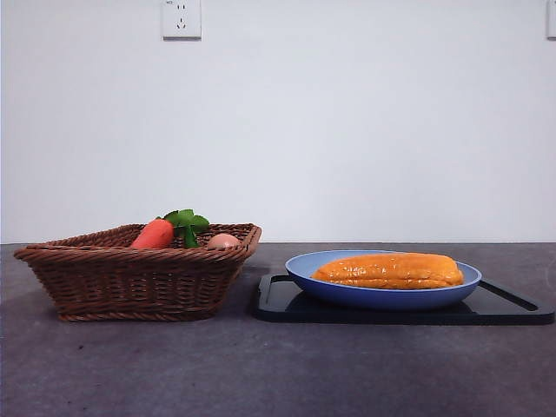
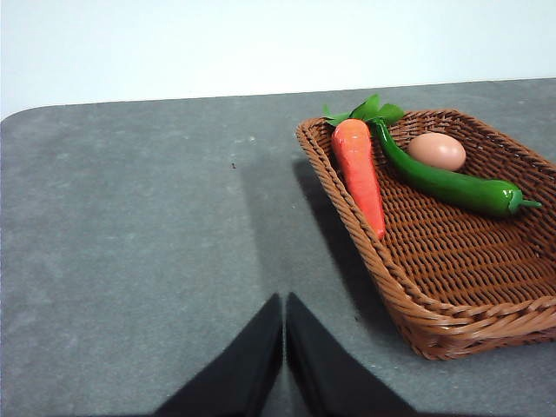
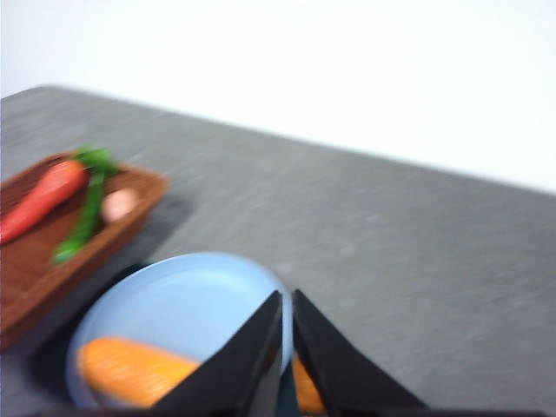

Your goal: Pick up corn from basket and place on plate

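The grey table (image 1: pixel 130 365) carries the basket (image 1: pixel 130 282) and black tray (image 1: pixel 512 308).

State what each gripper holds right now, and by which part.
Nothing is held. The left gripper and right gripper both have shut, empty jaws. The corn lies free on the plate.

The corn (image 1: pixel 388 270) is yellow-orange with a bumpy, glossy kernel pattern, and the plate (image 1: pixel 382 297) is plain light blue. The tray (image 1: pixel 508 307) is shiny black. The basket (image 1: pixel 130 278) is brown wicker, woven in tight rows with a braided rim. The carrot (image 2: pixel 360 170) is red-orange with bright green leaves, the pepper (image 2: pixel 447 183) is glossy dark green, and the egg (image 2: pixel 436 151) is pale tan. The table (image 1: pixel 278 373) is mottled dark grey and the wall (image 1: pixel 347 122) white. Both grippers (image 2: pixel 283 300) (image 3: pixel 287 295) are black.
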`<state>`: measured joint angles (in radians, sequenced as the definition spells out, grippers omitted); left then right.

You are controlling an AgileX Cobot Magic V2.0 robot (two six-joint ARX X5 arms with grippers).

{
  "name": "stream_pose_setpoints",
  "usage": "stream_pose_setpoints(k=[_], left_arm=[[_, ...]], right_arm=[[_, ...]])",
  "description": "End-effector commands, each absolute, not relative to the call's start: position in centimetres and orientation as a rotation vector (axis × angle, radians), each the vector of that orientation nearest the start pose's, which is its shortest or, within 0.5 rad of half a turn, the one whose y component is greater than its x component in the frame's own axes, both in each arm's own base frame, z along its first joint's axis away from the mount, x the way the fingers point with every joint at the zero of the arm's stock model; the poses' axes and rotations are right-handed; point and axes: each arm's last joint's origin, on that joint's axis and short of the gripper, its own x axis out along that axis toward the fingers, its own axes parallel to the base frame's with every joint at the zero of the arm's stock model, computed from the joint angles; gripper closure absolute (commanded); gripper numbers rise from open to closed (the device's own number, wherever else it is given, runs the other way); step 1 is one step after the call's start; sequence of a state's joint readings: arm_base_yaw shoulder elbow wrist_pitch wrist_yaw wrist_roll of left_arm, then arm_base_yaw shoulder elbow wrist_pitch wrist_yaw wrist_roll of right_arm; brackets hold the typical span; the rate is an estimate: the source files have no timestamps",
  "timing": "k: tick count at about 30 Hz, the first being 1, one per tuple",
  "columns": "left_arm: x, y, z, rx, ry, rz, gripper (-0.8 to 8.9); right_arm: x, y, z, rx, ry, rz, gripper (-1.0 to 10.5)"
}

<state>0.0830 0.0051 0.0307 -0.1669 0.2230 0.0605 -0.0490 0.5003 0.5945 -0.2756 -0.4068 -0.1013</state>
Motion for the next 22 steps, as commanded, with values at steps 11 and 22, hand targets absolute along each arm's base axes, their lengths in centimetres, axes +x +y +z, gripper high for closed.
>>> stream_pose_setpoints(k=[11, 22], left_arm=[[9.6, 0.2, 14.9, 0.033, 0.155, -0.143, 8.06], [9.6, 0.2, 14.9, 0.033, 0.155, -0.143, 8.06]], right_arm=[[10.1, 0.2, 20.1, -0.101, -0.018, 0.244, 9.4], [9.7, 0.1, 16.9, -0.05, 0.007, 0.191, 9.4]])
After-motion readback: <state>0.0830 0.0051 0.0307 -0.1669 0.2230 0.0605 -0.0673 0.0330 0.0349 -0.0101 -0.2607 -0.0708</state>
